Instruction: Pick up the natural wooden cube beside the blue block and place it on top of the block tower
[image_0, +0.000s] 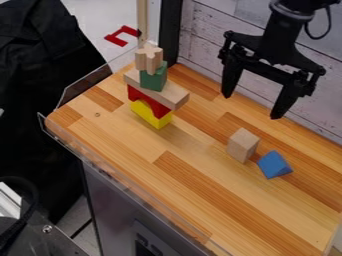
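Observation:
The gripper (252, 107) hangs at the upper right above the wooden table, open, with nothing between its fingers. Below it on the tabletop stands a plain wooden block (242, 145), and close to its right lies a blue triangular block (274, 164). Farther left rises a stack: a yellow block (151, 114) at the bottom, a red arch-shaped block (147, 101) on it, then a long plain wooden plank (157, 90) laid across. On the plank sits a green block (153, 77), topped by a notched plain wooden piece (149, 58).
The wooden table (194, 180) has a clear plastic guard (120, 172) along its front left edge. A whitewashed plank wall (200, 30) stands behind. Dark cloth (40, 75) hangs beyond the left edge, and a red piece (122, 36) lies past the far corner.

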